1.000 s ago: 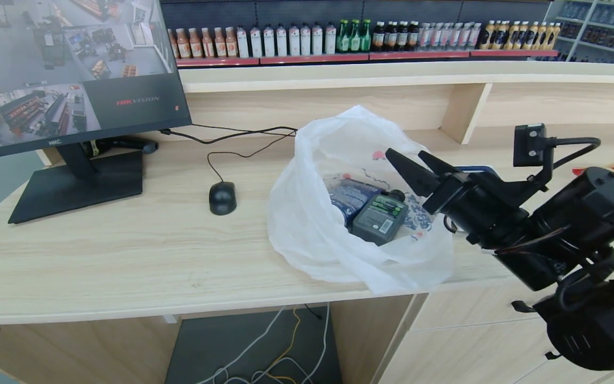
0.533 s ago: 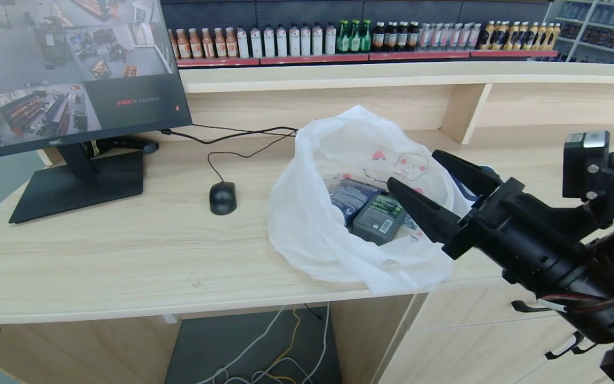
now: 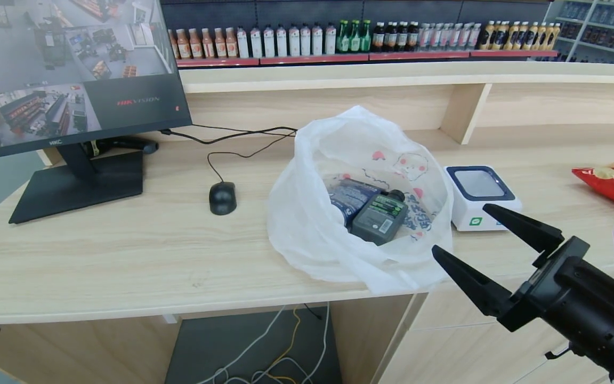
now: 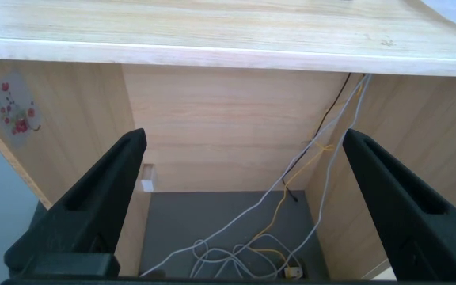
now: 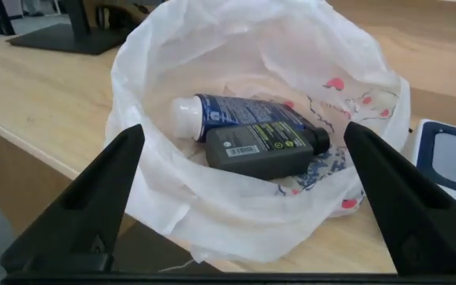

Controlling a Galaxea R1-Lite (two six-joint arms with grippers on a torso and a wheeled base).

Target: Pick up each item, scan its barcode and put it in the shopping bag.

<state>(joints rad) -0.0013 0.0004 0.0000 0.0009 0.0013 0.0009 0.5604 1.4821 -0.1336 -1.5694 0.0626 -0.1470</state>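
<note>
Head view
shopping bag [image 3: 307, 213]: thin white film standing on the surface [image 3: 126, 250], mouth open upward. It is soft and saggy and would likely give way under a push.
grey bottle [image 3: 380, 217]: lying inside the shopping bag, touching the blue tube [image 3: 350, 196] beside it.
scanner [image 3: 478, 196]: just beside the shopping bag, on its right.
red snack packet [image 3: 613, 181]: well to the right of the shopping bag, beyond the scanner, flat on the surface. It looks to be the item left to do.
packet handling: probably light, puffy and slick, with brittle contents. A gentle pinch on a sealed end seam should serve better than squeezing the middle.
right pincer [image 3: 460, 228]: spread wide, holding nothing, in front of the shopping bag and to its right.

Left wrist view
left pincer [image 4: 244, 138]: spread wide, holding nothing, lower than the shopping bag, facing the recess and loose cables [image 4: 291, 214] under the surface.

Right wrist view
right pincer: spread wide, facing the shopping bag's open mouth.
grey bottle: rigid plastic, label side up, on the bag's floor against the blue tube.
</note>
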